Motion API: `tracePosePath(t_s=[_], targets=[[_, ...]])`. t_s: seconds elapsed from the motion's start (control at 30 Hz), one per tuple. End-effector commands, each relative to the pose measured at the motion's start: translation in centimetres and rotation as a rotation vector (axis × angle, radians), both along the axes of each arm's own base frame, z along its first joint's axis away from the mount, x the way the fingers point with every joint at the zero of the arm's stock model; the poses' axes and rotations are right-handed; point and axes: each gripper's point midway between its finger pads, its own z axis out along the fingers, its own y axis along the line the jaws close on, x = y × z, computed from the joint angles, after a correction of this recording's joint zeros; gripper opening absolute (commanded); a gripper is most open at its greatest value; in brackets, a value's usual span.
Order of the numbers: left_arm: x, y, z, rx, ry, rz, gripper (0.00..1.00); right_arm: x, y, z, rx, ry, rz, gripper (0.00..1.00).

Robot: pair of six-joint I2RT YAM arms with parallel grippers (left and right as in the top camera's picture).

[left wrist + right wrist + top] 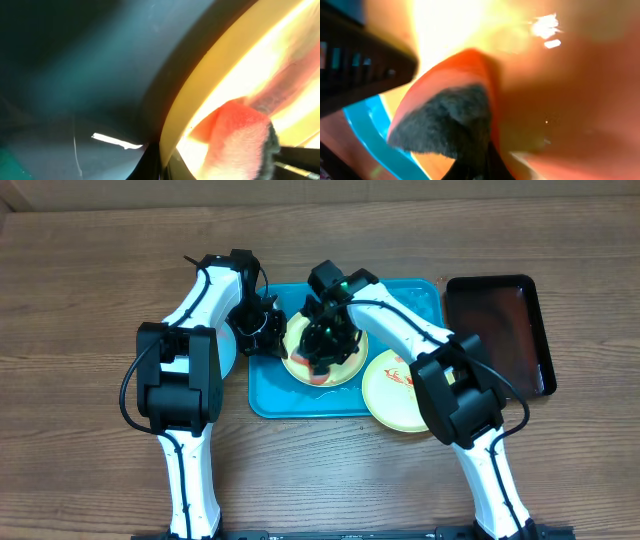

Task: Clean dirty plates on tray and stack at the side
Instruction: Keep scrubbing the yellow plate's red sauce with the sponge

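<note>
Desk: brown wood-grain top carrying everything.
Tray: turquoise, in the middle of the desk, with two plates on it.
Black tray: glossy, just beside the turquoise tray's right end.
Middle plate: pale yellow-green, at the tray's centre, beneath both claws.
Right plate: pale yellow with a red sauce smear, lying over the tray's near right rim and partly under the right arm.
Pale plate: on the desk just left of the tray, mostly hidden by the left arm.
Left claw: clenched at the middle plate's left rim; whether it pinches the rim cannot be told.
Right claw: clenched on the cloth, over the middle plate.
Cloth: grey and fuzzy, stained red-orange.
Step in hand: probably wiping the middle plate.
Next move: probably calls for firm strokes across the plate with its rim steadied, then carrying it to the pale plate.
</note>
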Motion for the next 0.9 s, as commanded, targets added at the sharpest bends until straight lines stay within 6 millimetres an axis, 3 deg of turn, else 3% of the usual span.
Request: tracePosePath(t_s=[0.0, 0.13, 0.3, 0.6, 0.77, 0.87], targets=[[-1.4, 1.6, -3.9, 0.094, 0.057, -0.042, 0.04, 1.2, -4.0, -2.2, -0.172, -0.034, -0.031, 0.04], [-1.4, 1.6, -3.9, 0.095, 0.057, -0.042, 0.04, 2.1, -7.2, -2.6, -0.341, -0.094, -0.032, 0.04], [-1.3, 1.6, -3.9, 0.094, 0.053, -0.042, 0.05, 3.8, -9.3, -1.9, -0.476, -0.178, -0.086, 0.04], [-1.3, 1.9, -4.0, 0.112, 0.051, -0.045, 0.04, 7.4, -10.6, 0.6, -0.580, -0.337, -0.142, 0.04], [-1.3, 1.9, -4.0, 0.113, 0.051, -0.043, 0.04, 8.3, -10.1, 2.0, -0.567, -0.373, -0.154, 0.04], [-1.2, 1.9, -4.0, 0.112, 0.048, -0.043, 0.04, 8.9, -9.4, 3.8, -0.546, -0.402, -0.171, 0.04]])
